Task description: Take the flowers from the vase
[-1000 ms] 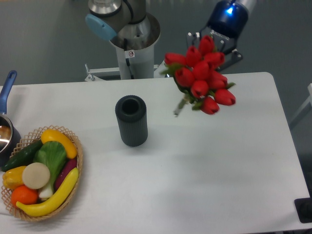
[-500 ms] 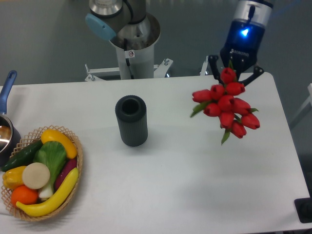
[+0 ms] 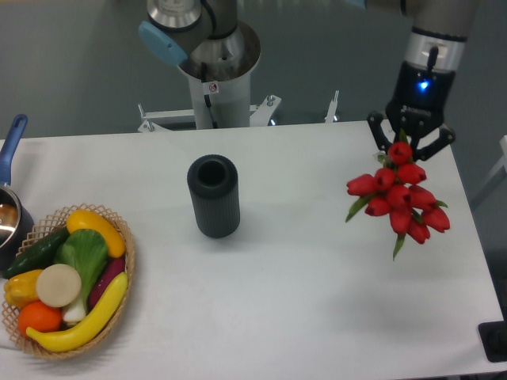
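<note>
One bunch, the flowers [image 3: 398, 197], is pinched in my gripper [image 3: 410, 141], fingers pressed on the stem end. Red buds hang below and in front of it, tilted, green leaf tips poking down. Bunch is well right of the vase [image 3: 214, 196], clear of it, over the table [image 3: 301, 317] near its right edge. Vase stands upright, mouth open, nothing in it. Basket [image 3: 127, 261] of fruit sits left of the vase, near the front; pan [image 3: 9, 207] farther left still.

White table [image 3: 317, 317] with vase [image 3: 214, 196], fruit basket [image 3: 67, 281], pan [image 3: 9, 206].
</note>
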Controlling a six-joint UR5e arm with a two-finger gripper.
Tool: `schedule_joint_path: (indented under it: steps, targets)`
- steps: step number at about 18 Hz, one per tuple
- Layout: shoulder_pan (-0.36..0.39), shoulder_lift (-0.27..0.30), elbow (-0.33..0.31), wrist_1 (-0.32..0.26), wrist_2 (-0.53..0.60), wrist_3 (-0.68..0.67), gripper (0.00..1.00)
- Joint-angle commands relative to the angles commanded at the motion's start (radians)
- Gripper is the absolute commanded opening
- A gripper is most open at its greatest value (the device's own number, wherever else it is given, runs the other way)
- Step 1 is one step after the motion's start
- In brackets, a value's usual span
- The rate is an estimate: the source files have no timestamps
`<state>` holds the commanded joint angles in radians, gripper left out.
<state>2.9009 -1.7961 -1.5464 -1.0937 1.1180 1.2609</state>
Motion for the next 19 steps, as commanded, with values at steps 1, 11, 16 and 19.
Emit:
schedule_joint_path:
  steps: [1,11,16,19]
  targets:
    - [-0.008,-0.014,0.018,-0.002,0.032,0.000,0.13]
    - [-0.124,-0.123,0.146,-0.109,0.365,0.077,0.13]
    - [-0.167,-0.167,0.149,-0.112,0.470,0.087,0.13]
    - [-0.183,-0.169,0.144,-0.104,0.470,0.086,0.12]
